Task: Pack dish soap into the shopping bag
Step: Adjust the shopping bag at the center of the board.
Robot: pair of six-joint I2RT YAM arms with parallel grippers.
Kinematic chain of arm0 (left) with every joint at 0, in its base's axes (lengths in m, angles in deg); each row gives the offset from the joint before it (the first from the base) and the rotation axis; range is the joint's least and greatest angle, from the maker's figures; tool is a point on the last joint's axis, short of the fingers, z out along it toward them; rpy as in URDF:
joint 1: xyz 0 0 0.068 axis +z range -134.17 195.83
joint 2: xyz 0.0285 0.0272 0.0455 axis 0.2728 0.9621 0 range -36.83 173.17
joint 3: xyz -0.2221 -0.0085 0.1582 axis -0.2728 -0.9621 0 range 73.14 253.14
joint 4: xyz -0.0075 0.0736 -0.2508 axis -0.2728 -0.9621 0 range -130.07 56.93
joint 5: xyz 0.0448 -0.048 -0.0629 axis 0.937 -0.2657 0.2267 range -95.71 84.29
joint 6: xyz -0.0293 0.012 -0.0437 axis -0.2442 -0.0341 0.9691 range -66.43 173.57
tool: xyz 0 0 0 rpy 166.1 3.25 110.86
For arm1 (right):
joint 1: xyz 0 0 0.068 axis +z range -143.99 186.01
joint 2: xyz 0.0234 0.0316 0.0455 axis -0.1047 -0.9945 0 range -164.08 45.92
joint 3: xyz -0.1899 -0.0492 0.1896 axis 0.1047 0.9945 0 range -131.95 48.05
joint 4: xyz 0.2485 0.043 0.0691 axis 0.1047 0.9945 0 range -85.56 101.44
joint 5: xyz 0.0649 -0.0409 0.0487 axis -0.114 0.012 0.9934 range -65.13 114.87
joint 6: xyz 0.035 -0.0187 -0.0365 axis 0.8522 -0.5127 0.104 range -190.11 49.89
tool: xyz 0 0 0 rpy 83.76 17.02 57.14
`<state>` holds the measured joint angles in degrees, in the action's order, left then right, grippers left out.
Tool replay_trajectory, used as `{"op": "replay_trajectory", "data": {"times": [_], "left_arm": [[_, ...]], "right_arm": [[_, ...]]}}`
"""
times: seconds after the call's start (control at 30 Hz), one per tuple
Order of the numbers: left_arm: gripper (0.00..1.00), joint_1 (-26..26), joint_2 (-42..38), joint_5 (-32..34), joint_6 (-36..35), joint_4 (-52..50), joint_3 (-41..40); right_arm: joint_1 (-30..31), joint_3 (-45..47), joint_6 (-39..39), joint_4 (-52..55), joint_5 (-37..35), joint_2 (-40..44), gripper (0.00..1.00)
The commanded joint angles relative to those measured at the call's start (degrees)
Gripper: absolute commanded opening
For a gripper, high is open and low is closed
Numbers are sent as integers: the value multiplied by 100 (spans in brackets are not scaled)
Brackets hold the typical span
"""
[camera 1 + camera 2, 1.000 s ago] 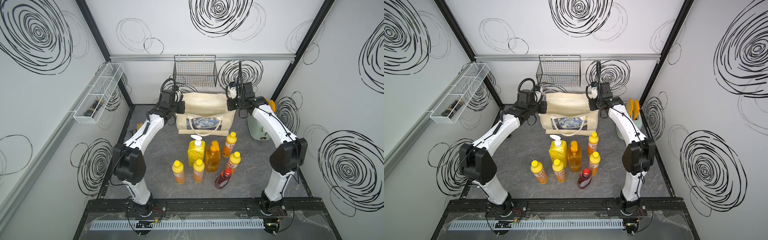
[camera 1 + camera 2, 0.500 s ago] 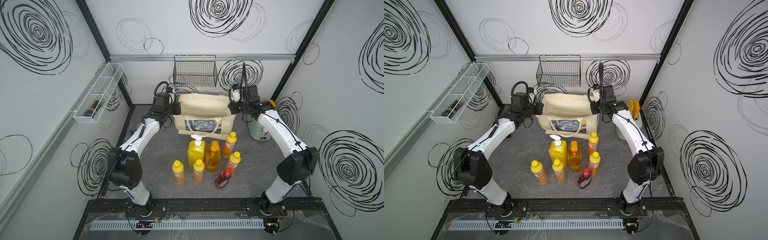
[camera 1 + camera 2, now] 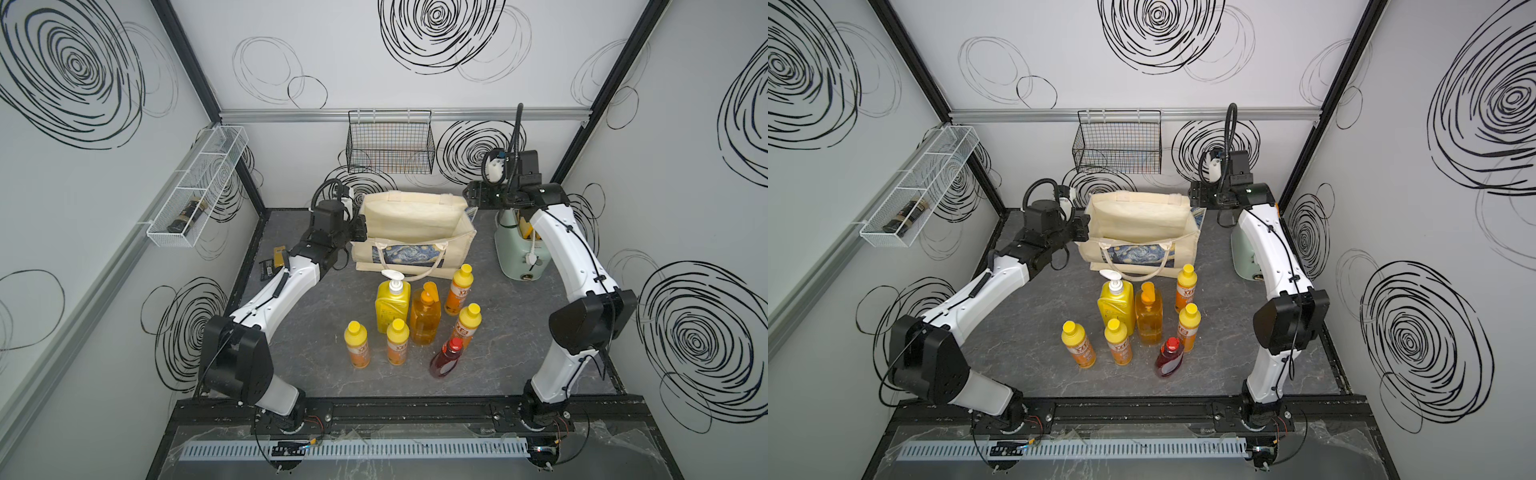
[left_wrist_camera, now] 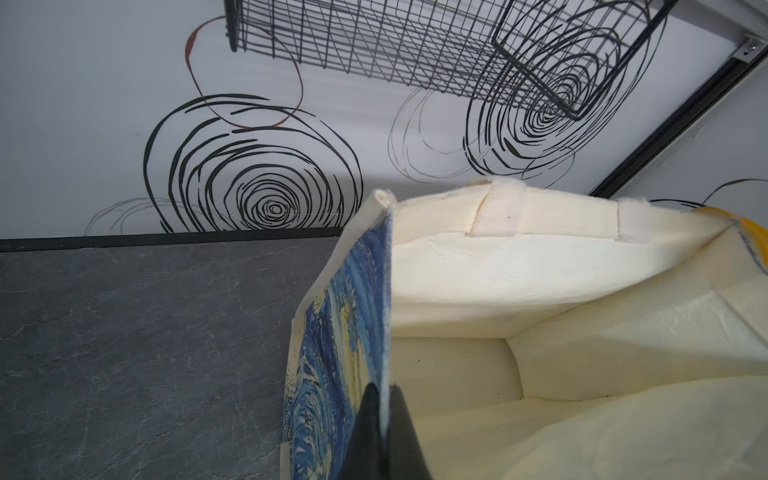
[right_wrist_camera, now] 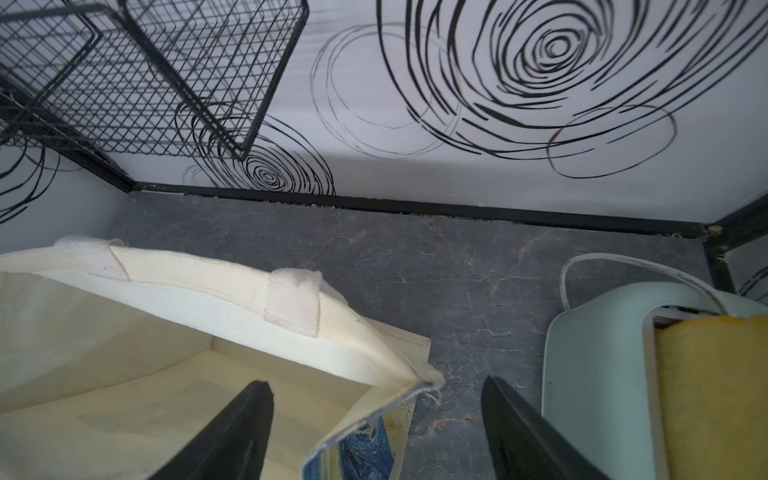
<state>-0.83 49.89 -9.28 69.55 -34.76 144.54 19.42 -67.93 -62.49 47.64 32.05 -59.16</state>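
Find the shopping bag upright at the back of the table, mouth open, with nothing inside as far as the wrist views show. Note the left gripper pinched tight on the rim of 1 end panel, propping soft canvas that probably slumps if released. See the right gripper spread wide astride the opposite top corner, holding nothing.

Count the dish soap, 7 standing clustered just in front of the bag: yellow pump bottle, amber pump bottle, 4 orange bottles, 1 dark-red bottle.

Expect fairly heavy, stiff, smooth plastic, apt to slip or tip. Take each around the body below the shoulder, never by pump or cap.
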Motion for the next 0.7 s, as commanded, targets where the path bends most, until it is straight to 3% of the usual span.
{"op": "replay_trajectory", "data": {"times": [0.0, 0.37, 0.53, 0.67], "left_arm": [[0, -1, -245, 127, 101, 445, -38], [0, 48, -218, 138, 110, 366, -20], [0, 103, -225, 130, 188, 410, -71], [0, 197, -242, 10, 276, 477, -127]], "right_arm": [[245, -379, 102, 692, -254, -364, 85], [405, -641, 161, 1377, -1114, -570, 91], [421, -349, 156, 1163, -880, 74, 96], [460, 774, 182, 480, -887, 1038, 98]]}}
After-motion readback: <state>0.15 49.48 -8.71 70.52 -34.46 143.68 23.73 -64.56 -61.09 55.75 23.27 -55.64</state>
